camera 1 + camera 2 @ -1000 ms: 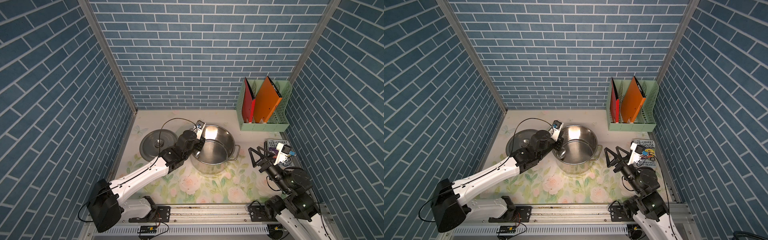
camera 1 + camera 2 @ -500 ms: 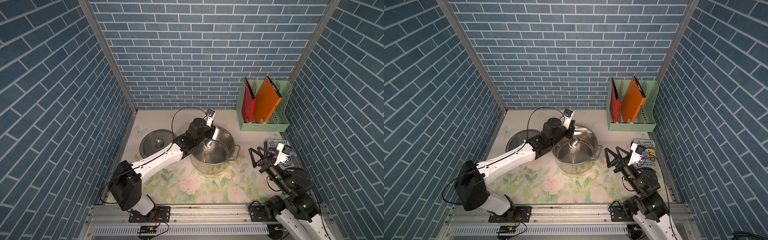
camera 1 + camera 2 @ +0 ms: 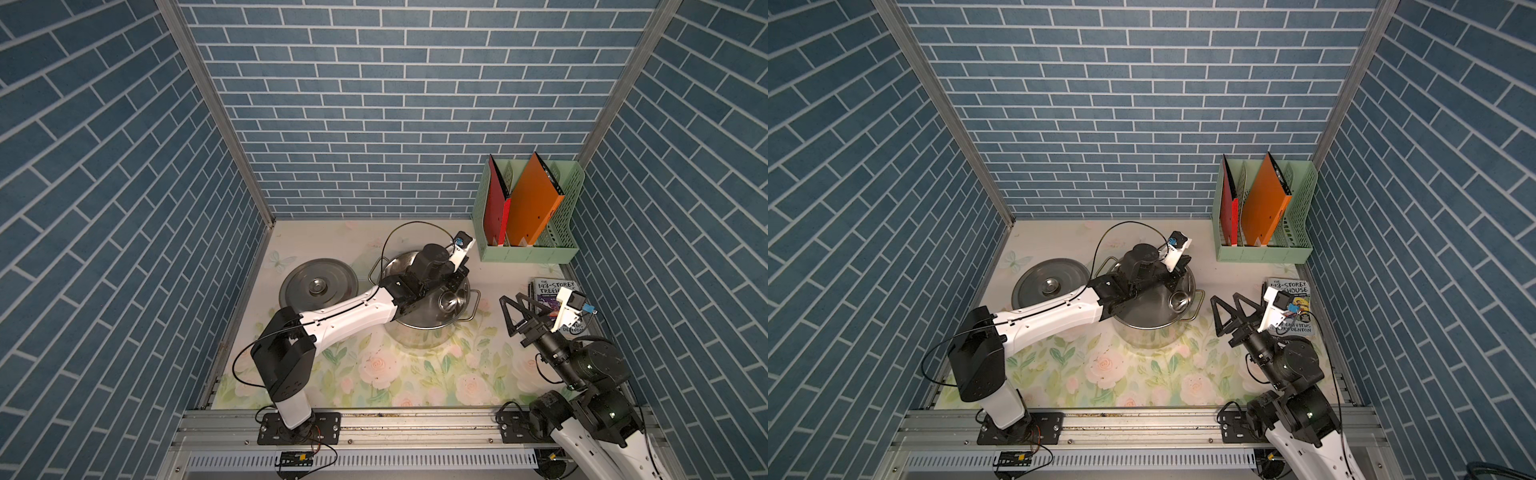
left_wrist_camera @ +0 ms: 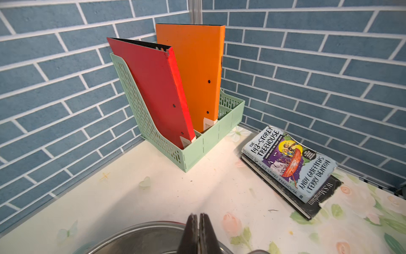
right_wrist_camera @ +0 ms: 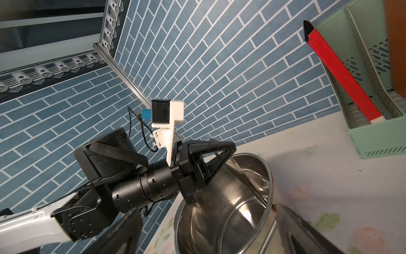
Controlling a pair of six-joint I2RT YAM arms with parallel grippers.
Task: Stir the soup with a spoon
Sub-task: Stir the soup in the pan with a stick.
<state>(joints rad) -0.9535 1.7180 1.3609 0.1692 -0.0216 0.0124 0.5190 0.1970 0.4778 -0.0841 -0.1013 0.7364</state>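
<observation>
Since the long slender grey metal spoon (image 3: 449, 300) seems stiff, light and slippery, the left gripper (image 4: 198, 217) clamps its thin handle; the right gripper (image 3: 511, 297) has its 2 jaws apart.

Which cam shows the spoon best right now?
Both top views: the spoon shows its bowl plainly inside the pot, under the shut left gripper holding it. Right wrist shows only a thin stretch of handle. Left wrist shows just the closed fingers, no spoon.
</observation>
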